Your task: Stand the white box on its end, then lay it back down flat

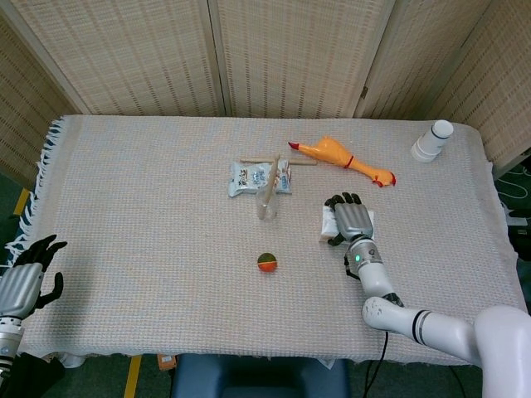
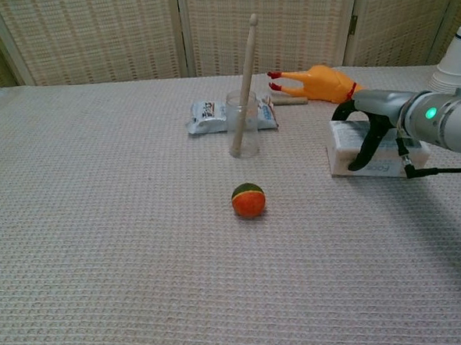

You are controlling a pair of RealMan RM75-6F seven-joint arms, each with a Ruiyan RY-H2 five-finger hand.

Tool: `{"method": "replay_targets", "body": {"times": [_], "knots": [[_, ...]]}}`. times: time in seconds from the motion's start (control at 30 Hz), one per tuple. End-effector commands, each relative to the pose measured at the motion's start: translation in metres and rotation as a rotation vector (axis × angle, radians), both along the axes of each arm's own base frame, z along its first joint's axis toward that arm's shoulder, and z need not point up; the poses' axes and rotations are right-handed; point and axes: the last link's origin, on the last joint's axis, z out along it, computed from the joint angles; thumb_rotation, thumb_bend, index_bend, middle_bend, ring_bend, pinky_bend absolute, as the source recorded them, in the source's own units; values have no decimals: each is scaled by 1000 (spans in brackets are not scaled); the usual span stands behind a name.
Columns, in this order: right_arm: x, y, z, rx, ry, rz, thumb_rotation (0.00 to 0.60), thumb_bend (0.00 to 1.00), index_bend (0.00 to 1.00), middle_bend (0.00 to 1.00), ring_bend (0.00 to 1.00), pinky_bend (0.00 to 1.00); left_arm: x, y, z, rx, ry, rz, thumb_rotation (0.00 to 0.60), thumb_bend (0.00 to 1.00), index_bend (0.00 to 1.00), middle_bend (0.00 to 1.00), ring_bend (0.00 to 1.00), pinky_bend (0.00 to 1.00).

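The white box lies flat on the woven cloth, right of centre. My right hand arches over its left part: the fingers curve down past the far top edge, and the thumb hangs down the front face. I cannot tell whether they squeeze the box, which still sits flat. My left hand hovers off the table's left front corner with its fingers spread and nothing in it; the chest view does not show it.
A glass holding a wooden stick stands left of the box, with a snack packet behind it. An orange-green ball lies nearer me. A rubber chicken lies behind the box, stacked white cups far right.
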Motion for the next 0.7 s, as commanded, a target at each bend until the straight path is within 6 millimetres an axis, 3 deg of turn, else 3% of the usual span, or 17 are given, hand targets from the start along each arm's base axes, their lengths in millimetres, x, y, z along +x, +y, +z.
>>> {"method": "replay_targets", "body": {"times": [0.03,0.27,0.43,0.5,0.6,0.7], "knots": [[3,-1,-1,-5,-5,6,600,63,331,187,100,0,0,0,1,4,-1,-1,600,615,145,0,0,111],[8,-1,-3,-19,4,25,600,68,435,325,148,0,0,0,1,3,-5,-4,600,616,145,0,0,111],[9,-2,-1,-62,2,52,600,206,541,454,248,0,0,-1,1,1,-6,-3,600,616,145,0,0,111],[10,-2,3,-100,-32,66,600,217,561,473,273,0,0,-1,1,2,-6,-4,600,616,145,0,0,112],[12,2,16,-179,-221,65,600,227,572,483,290,0,1,-1,1,2,-7,-7,600,614,145,0,0,111],[5,20,42,-145,-600,-6,600,238,572,485,290,0,2,-2,1,-1,-5,-10,600,615,145,0,0,112]]}}
